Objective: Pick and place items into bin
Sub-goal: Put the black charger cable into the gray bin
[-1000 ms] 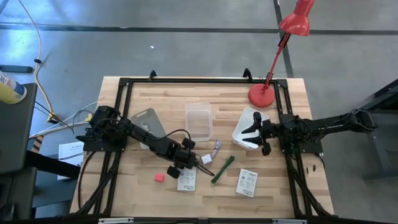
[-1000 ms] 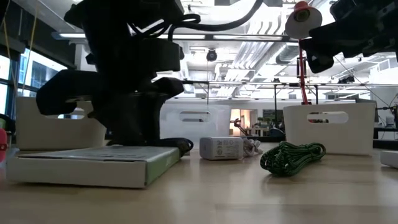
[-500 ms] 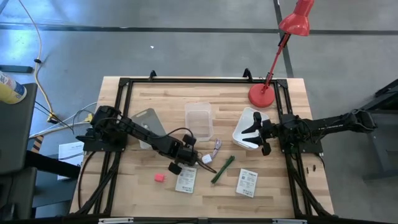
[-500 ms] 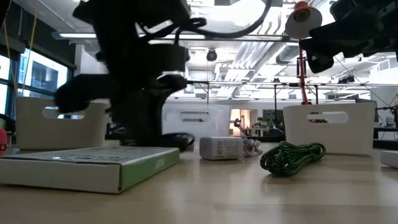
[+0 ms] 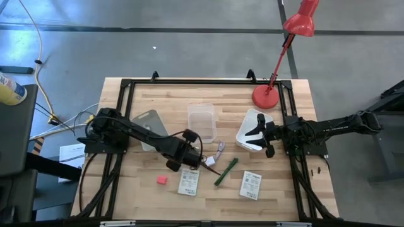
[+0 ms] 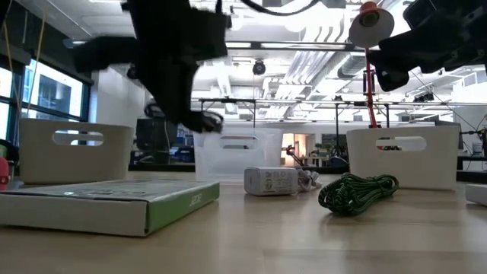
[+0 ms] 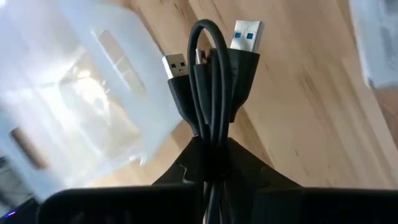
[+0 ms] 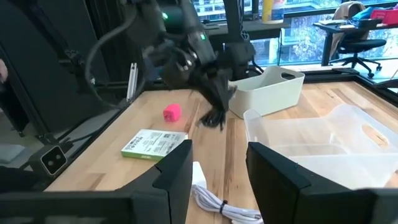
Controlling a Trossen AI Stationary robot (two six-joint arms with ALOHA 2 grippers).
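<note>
My left gripper (image 5: 189, 157) hangs over the middle of the table, shut on the thin dark cable (image 7: 211, 81), a folded bundle with two USB plugs (image 7: 245, 37). The low view has it lifted clear (image 6: 204, 120). The pink cube (image 5: 162, 180), two white printed packets (image 5: 188, 181) (image 5: 250, 185), the green bundled cord and the white cube (image 5: 208, 161) lie flat on the wood. The clear bin (image 5: 202, 121) stands just beyond the left gripper. My right gripper (image 8: 221, 168) waits open at the table's right side, over a white bin (image 5: 251, 131). My left gripper pinches the folded cable bundle between its two fingers, just below the plugs (image 7: 211, 140), with several strands side by side. The loop and both plugs stick out past the fingertips. The bundle is lifted clear of the table.
A grey bin (image 5: 151, 125) stands at the left, and a red lamp's base (image 5: 265, 96) at the far right corner. A white cord (image 5: 219, 150) trails from the white cube. A black frame (image 5: 126, 85) edges the table. Bare wood shows along the near edge.
My left gripper has risen from the table top with the cable and moved a little toward the far edge and the clear bin. The cable is now lifted clear. The packet next to it has turned slightly on the table.
</note>
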